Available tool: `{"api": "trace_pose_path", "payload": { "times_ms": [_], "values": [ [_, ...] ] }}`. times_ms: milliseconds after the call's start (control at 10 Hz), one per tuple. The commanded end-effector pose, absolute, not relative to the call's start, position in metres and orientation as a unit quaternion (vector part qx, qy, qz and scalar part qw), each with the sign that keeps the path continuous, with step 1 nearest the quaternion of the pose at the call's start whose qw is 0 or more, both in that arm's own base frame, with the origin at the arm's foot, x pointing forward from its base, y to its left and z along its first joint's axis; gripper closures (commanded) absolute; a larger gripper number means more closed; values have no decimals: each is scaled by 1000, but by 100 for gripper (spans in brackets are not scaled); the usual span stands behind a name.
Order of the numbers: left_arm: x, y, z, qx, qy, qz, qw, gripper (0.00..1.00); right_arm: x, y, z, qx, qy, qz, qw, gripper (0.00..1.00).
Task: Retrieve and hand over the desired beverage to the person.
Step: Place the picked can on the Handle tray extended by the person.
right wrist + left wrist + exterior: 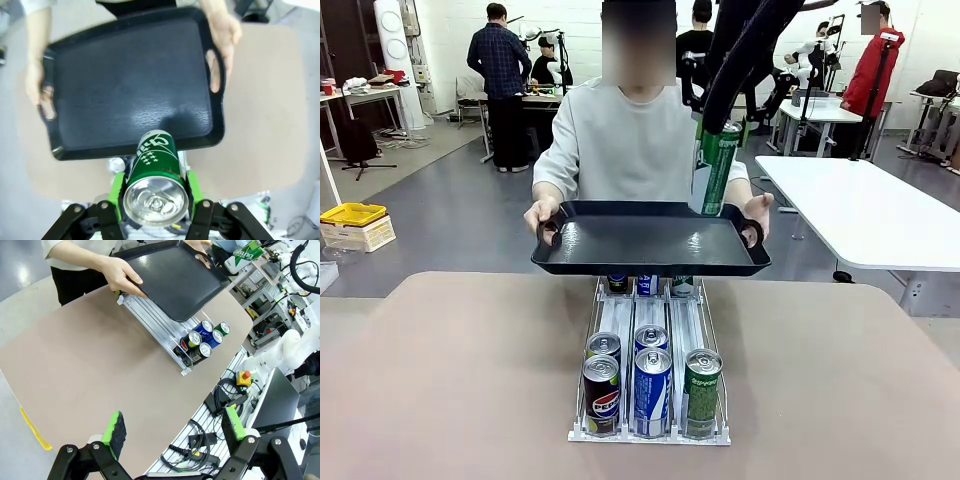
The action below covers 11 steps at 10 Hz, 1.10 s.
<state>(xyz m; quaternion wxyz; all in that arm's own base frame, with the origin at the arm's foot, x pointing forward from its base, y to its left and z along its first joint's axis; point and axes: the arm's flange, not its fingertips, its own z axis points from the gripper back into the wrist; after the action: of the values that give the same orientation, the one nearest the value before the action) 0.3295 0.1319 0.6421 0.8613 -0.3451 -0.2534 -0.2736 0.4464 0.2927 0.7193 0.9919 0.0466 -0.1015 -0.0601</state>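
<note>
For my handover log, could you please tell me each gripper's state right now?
Left gripper: open, holding nothing.
Right gripper: shut on the green can.

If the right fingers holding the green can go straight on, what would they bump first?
Probably the black rectangular plastic tray that the person holds out, though depth is hard to judge.

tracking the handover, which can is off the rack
The green can clamped aloft in the right pincer; the other cans sit in the rack.
</note>
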Motion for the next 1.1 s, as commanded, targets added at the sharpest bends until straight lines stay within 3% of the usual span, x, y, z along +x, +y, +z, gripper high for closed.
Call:
{"api": "trace_pose_path", "payload": {
  "times_ms": [0,400,1000],
  "values": [
    [330,133,644,-352,-260,-282,854,0,485,303,728,8,-84,-46,995,42],
    [330,133,644,-352,-260,-282,854,0,556,304,717,35,-62,-55,996,42],
    [330,133,644,-352,-260,-282,854,0,603,312,662,13,-37,-47,998,42]
  ]
}}
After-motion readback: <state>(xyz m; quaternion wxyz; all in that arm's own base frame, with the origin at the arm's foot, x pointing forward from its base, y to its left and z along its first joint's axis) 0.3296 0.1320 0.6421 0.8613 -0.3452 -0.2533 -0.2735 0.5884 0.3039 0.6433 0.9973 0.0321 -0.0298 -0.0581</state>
